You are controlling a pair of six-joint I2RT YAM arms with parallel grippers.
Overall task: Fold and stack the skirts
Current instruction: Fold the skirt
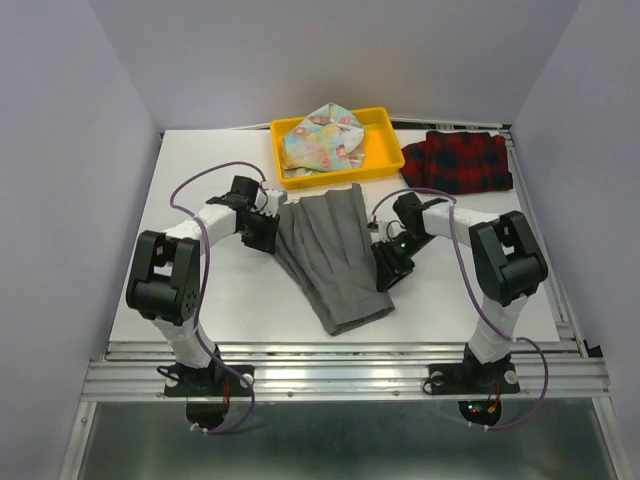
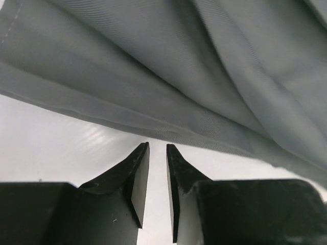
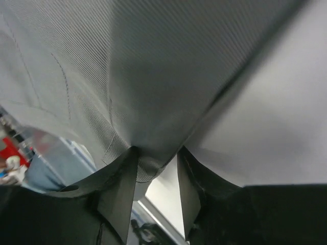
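Observation:
The grey skirt (image 1: pixel 330 255) lies spread in a long strip on the table between my arms. My left gripper (image 1: pixel 268 236) sits low at its left edge. In the left wrist view the jaws (image 2: pixel 157 147) stand a narrow gap apart with nothing between them, just short of the grey hem (image 2: pixel 153 127). My right gripper (image 1: pixel 386 268) is at the skirt's right edge. Its jaws (image 3: pixel 157 150) stand apart with a fold of the grey hem (image 3: pixel 148 171) between the tips. The floral skirt (image 1: pixel 322 140) lies crumpled in the yellow tray. The plaid skirt (image 1: pixel 458 160) lies at the back right.
The yellow tray (image 1: pixel 384 150) stands at the back middle, just beyond the grey skirt's far end. White walls close off the table at the back and both sides. The metal rail (image 1: pixel 340 375) runs along the near edge.

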